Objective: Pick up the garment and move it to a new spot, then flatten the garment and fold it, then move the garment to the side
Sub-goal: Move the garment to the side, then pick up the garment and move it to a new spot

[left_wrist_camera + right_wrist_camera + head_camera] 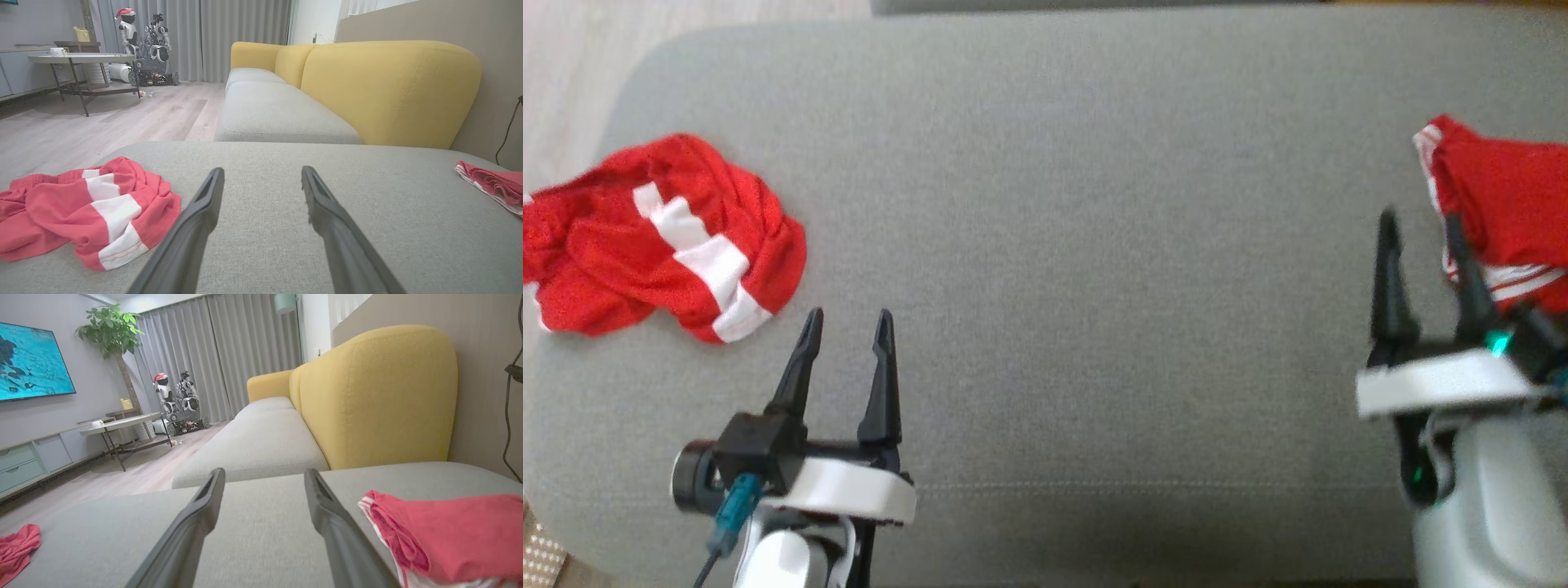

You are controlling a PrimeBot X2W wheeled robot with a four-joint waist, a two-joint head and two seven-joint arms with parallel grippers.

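The wide grey seat cushion carries two red pieces. At the cushion's left end lies a crumpled garment, bunched into a loose heap with a white band running across its folds. At the cushion's right end lies a folded garment, flatter and squared off, with white striping along its edge. The two are well apart.

The left gripper hovers near the cushion's front edge, just beside the heap, its fingers spread wide with nothing between them. The right gripper is at the cushion's right end, its fingers also wide and holding nothing. One finger stands right at the folded piece's edge, and I cannot tell whether it touches the cloth.

The folded piece looks already set aside, so the heap seems to be the one to pick up next. It looks like light, thin, limp sports fabric that will sag and drape and may slide between the fingers. A good hold would be a raised ridge of cloth on the side nearest the left gripper, or the thicker white band. The pinch should go deep so a single layer does not slip out. Lifted by one point it will probably hang bunched, so flattening it likely calls for two corners.
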